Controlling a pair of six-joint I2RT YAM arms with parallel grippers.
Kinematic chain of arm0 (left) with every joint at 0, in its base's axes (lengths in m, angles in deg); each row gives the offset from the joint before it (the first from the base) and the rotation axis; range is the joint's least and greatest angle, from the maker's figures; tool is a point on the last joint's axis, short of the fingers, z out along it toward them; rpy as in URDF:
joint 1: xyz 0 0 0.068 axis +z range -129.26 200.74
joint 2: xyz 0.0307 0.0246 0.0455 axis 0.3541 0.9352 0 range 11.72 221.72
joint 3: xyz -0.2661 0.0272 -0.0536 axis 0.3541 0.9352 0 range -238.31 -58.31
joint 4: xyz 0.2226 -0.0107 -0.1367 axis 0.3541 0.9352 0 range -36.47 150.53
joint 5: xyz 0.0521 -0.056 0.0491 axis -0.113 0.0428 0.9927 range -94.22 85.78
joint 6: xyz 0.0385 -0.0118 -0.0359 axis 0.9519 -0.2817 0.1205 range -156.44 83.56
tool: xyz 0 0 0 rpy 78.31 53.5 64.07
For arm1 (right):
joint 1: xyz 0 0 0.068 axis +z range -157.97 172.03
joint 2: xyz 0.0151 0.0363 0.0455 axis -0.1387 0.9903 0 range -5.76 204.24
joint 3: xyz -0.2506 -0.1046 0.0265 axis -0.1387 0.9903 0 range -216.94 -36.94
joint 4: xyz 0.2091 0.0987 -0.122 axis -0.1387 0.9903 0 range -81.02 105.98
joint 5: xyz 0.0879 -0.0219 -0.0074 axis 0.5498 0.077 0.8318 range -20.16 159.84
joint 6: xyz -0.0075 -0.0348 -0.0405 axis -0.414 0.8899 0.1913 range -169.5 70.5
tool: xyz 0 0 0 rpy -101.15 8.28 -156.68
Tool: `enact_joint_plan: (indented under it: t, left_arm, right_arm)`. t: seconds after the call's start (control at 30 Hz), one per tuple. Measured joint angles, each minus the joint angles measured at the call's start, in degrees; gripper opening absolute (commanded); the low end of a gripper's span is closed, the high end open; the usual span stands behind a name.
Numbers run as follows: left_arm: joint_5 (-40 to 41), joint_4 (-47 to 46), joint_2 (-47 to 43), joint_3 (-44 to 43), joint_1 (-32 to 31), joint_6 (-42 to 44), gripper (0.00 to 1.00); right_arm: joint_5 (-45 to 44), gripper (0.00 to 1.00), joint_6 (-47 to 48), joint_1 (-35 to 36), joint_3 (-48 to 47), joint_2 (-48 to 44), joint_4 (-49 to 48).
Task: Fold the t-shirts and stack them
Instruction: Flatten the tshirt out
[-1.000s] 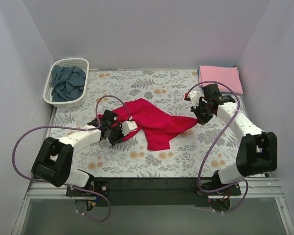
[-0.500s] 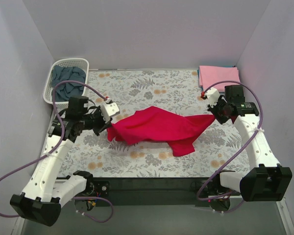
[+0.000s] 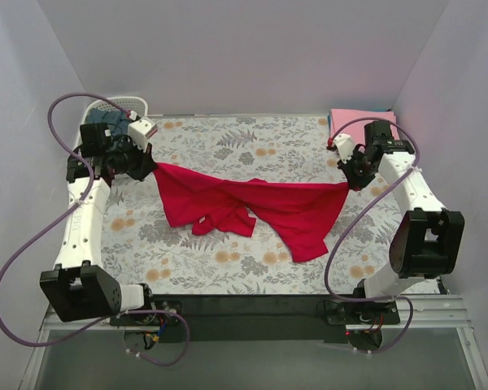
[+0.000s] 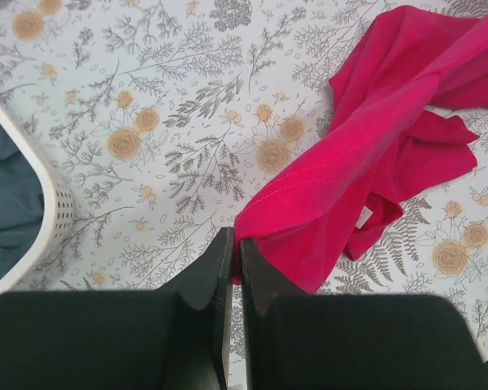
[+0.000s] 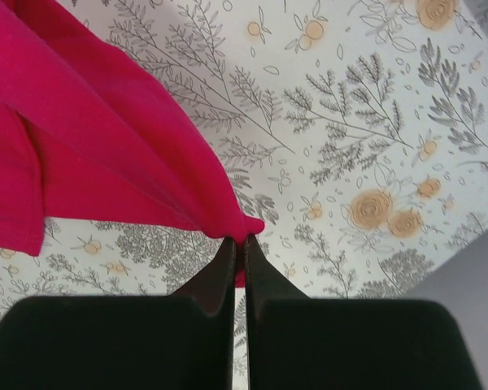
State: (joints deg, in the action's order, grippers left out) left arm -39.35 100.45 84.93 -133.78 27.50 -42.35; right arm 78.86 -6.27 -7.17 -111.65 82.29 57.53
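Across the tabletop (image 3: 252, 138) the red shirt (image 3: 285, 207) is stretched sideways, its ends pinched by the left end effector (image 3: 152, 165) and right end effector (image 3: 348, 184).

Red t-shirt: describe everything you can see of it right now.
The red t-shirt is plain soft cloth, bright red, with a stitched hem and what looks like a small white tag in the left wrist view. It is spread between the arms: the left gripper is shut on one edge, the right gripper on the opposite one. Its middle sags in bunched folds onto the floral cloth. Not folded yet.
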Motion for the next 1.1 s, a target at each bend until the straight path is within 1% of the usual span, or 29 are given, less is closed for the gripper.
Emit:
enact_joint_plan:
  t: [0.07, 0.23, 0.4, 0.5, 0.53, 0.57, 0.6, 0.63, 0.7, 0.8, 0.83, 0.87, 0.97, 1.03, 1.1]
  left_arm:
    - [0.22, -0.72, 2.03, 0.33, 0.33, -0.24, 0.0]
    - [2.43, -2.95, 2.45, 1.9, 1.22, -0.81, 0.0]
    - [6.21, -5.01, 5.16, 2.08, 2.58, -1.09, 0.0]
    - [8.28, -5.46, 9.09, 2.01, 3.1, -0.35, 0.0]
    - [8.79, -5.42, 10.32, 1.9, 3.3, -0.17, 0.0]
    - [9.22, -5.29, 12.04, 1.62, 3.61, 0.09, 0.0]
    - [9.42, -4.92, 13.77, 0.96, 3.93, 0.28, 0.0]
    - [9.55, -4.63, 15.61, 0.07, 4.22, 0.52, 0.0]
    - [9.64, -4.13, 18.58, -2.03, 4.57, 0.7, 0.0]
    - [9.44, -3.37, 21.92, -5.14, 4.76, 0.74, 0.0]
    - [9.29, -3.23, 22.4, -5.84, 4.76, 0.72, 0.0]
    - [9.07, -2.95, 22.88, -6.6, 4.76, 0.74, 0.0]
    - [8.76, -2.34, 23.15, -7.61, 4.74, 0.74, 0.0]
    - [8.66, -2.08, 23.15, -7.69, 4.76, 0.72, 0.0]
    - [8.59, -1.7, 23.32, -7.69, 4.76, 0.55, 0.0]
  right_arm:
    - [1.57, 0.01, -0.5, -0.04, -1.16, 2.6, -0.04]
    - [4.15, 0.01, -0.85, 0.92, -1.14, 2.64, 1.97]
    - [6.45, 0.01, -1.2, 6.95, 0.61, 3.74, 4.0]
    - [9.46, 0.15, -0.98, 10.34, 0.13, 9.2, 8.22]
    - [10.6, 0.23, -0.87, 10.95, 0.04, 11.91, 9.86]
    - [11.37, 0.47, -0.72, 11.21, 0.07, 14.38, 11.37]
    - [11.85, 0.55, -0.96, 11.21, 0.24, 16.13, 12.5]
    - [12.15, 0.58, -0.81, 11.13, 0.42, 17.27, 13.49]
    - [12.35, 0.57, -0.55, 10.71, 0.39, 17.14, 14.8]
    - [12.0, 0.48, -0.87, 9.68, -0.55, 13.2, 15.19]
    - [11.91, 0.45, -0.92, 9.57, -0.79, 11.63, 14.88]
    - [11.65, 0.37, -0.92, 9.35, -0.96, 9.25, 14.36]
    - [10.62, 0.24, -0.85, 9.86, -0.96, 2.45, 12.92]
    - [10.08, 0.21, -1.01, 11.43, -0.28, -1.11, 11.63]
    - [9.2, 0.21, -1.55, 13.42, 2.14, -3.3, 9.7]
